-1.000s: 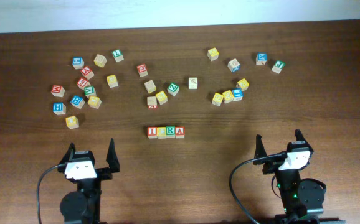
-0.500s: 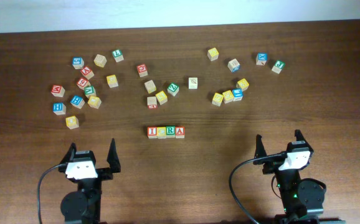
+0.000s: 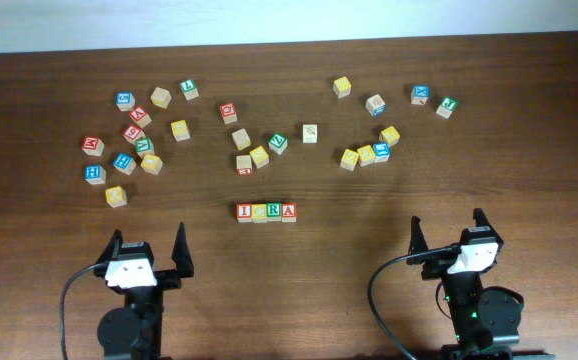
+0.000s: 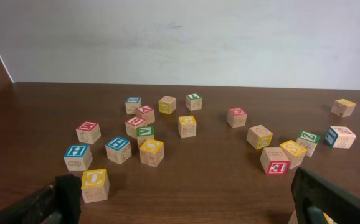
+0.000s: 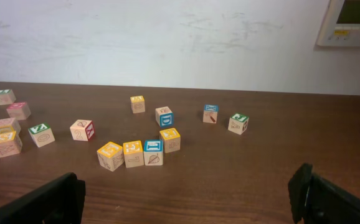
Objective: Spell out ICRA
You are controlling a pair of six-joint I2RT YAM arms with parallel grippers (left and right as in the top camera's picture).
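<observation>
While both arms sit on the near side of the row of four coloured wooden cubes spelling ICRA (image 3: 266, 212), the left gripper (image 3: 147, 236) and right gripper (image 3: 447, 220) gape wide, holding nothing. Beyond the row, loose letter cubes (image 3: 241, 139) scatter across the dark wooden table (image 3: 529, 190), under a white wall (image 4: 230, 37).

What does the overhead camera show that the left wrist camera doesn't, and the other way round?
Only the overhead shows the right gripper, open, and the whole row of four cubes in the middle of the table. The left wrist view does not show that row whole. The left wrist view shows more of the white wall behind the table and the cubes' side faces. Both show the left gripper open, the yellow O cube nearest it, the two blue cubes just beyond, and the dark wood tabletop.
</observation>
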